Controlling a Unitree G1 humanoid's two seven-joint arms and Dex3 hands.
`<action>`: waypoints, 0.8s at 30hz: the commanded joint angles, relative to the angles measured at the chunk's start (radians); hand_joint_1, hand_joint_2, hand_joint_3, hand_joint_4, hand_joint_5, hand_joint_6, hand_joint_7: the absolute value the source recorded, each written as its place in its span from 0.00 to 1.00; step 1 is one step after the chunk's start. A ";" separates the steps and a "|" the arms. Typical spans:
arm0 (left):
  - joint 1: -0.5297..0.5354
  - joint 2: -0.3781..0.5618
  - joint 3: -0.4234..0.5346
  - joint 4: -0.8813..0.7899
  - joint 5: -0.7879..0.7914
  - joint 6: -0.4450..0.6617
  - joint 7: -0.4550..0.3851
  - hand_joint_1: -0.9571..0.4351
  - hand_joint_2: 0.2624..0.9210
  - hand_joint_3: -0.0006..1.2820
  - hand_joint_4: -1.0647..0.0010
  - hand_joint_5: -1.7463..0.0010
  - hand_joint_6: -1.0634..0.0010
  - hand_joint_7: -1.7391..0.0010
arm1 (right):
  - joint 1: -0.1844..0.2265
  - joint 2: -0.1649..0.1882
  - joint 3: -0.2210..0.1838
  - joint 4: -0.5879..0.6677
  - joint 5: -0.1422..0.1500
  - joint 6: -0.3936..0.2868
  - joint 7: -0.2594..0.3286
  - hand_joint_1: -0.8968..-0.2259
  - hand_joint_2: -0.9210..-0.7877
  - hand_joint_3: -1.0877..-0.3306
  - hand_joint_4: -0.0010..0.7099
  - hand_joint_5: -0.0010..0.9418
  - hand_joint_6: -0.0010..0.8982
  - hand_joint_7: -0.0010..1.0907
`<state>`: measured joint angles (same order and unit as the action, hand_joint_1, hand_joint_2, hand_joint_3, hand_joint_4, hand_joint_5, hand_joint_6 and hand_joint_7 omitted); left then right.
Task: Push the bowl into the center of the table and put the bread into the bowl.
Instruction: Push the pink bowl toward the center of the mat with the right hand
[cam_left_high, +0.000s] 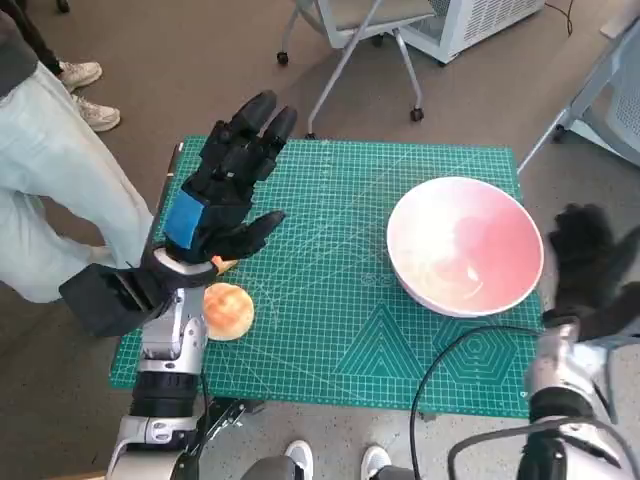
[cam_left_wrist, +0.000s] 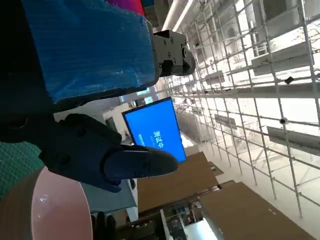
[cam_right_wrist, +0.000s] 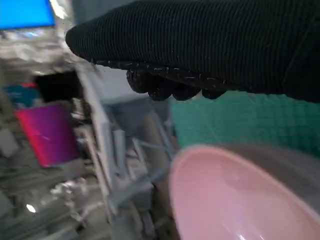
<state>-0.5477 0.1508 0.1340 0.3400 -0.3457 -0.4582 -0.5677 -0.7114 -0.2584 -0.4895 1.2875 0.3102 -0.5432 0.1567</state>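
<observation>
Pink bowl (cam_left_high: 465, 245) near surface's right edge, rigid, likely slides if nudged at rim | soft bread (cam_left_high: 228, 311) near left edge | left hand (cam_left_high: 225, 185) splayed, empty | right hand (cam_left_high: 590, 268) blurred, grip unclear

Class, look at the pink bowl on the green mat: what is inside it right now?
Nothing shows inside the bowl: only its bare pink interior. The bread lies on the mat near the left hand. The bowl's near wall hides nothing that could be bread.
</observation>
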 joint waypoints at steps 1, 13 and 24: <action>0.006 0.015 0.001 -0.023 0.011 0.000 0.005 0.26 1.00 0.31 0.89 0.99 1.00 0.78 | -0.016 0.046 -0.002 0.016 0.004 0.049 0.005 0.48 0.00 0.30 0.19 0.01 0.18 0.26; 0.047 0.039 0.014 -0.087 -0.009 0.032 0.015 0.26 1.00 0.30 0.89 0.99 1.00 0.78 | -0.093 0.142 0.003 0.021 0.002 0.117 0.025 0.49 0.00 0.26 0.21 0.01 0.20 0.26; 0.100 0.045 0.027 -0.159 -0.028 0.075 0.034 0.27 1.00 0.27 0.88 0.99 1.00 0.77 | -0.156 0.195 0.020 0.029 -0.012 0.157 0.049 0.46 0.00 0.28 0.25 0.02 0.25 0.26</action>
<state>-0.4701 0.1881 0.1527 0.2096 -0.3626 -0.3980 -0.5410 -0.8620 -0.0775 -0.4750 1.2975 0.3088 -0.4125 0.1955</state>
